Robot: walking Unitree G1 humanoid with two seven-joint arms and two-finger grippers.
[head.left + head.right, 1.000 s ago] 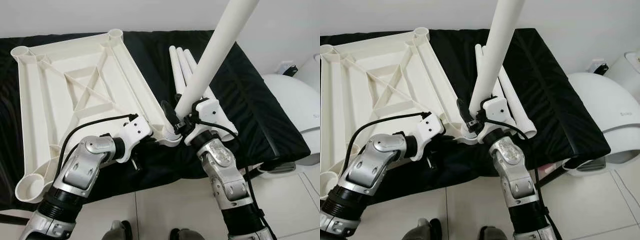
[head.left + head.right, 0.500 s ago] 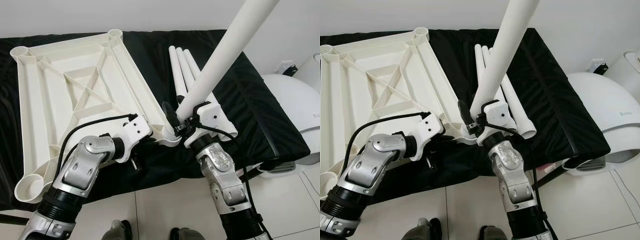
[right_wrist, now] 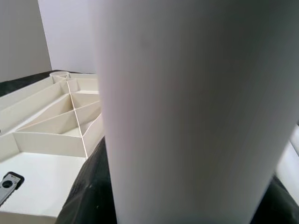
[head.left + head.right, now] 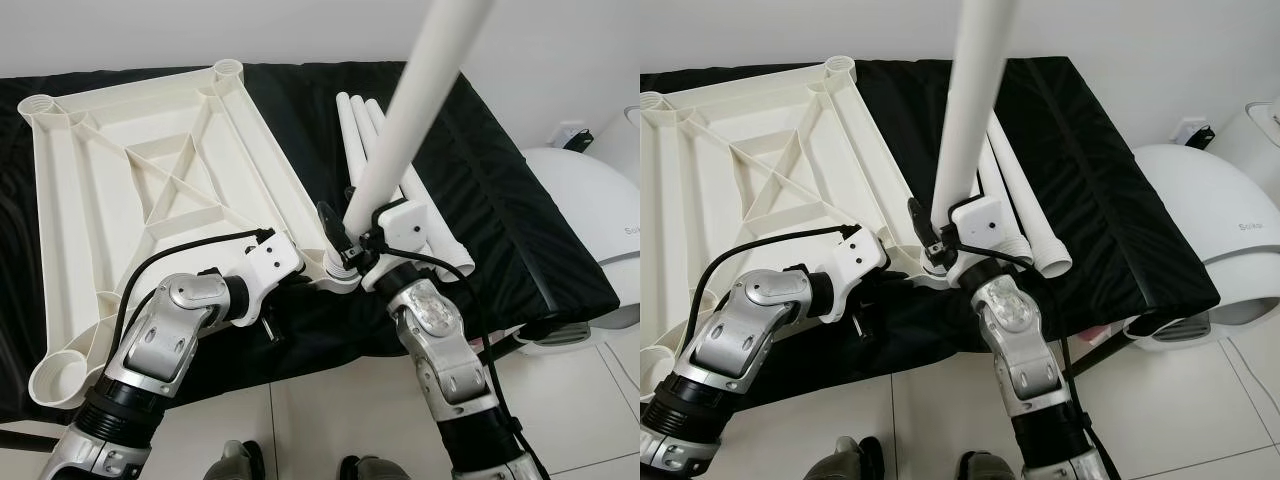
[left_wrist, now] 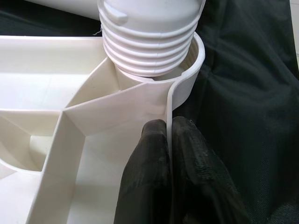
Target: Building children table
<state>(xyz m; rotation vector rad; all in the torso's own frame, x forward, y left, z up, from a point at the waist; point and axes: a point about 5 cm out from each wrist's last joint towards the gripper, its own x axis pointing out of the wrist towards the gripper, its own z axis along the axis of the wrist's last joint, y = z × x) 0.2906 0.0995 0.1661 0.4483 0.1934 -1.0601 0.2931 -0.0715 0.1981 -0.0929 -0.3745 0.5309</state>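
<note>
The right tool (image 4: 352, 245) gripped the leg (image 4: 405, 130), long axis rising steeply above it, threaded end in the corner socket (image 5: 189, 70); the left tool (image 5: 170, 154) pinched the tabletop (image 4: 150, 190) rim just beside.

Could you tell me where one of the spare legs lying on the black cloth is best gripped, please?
Probably mid-shaft, from above, jaws across its width: the spare legs lie flat and side by side, so only the outermost one's free side is open. The threaded end is ridged.

2 silver arms with black ribbed joints end in white wrist blocks. A black cable (image 4: 170, 262) loops over the left arm (image 4: 165, 345); another runs along the right arm (image 4: 445, 350). Gripper fingers (image 5: 149, 186) are black and textured.
</note>
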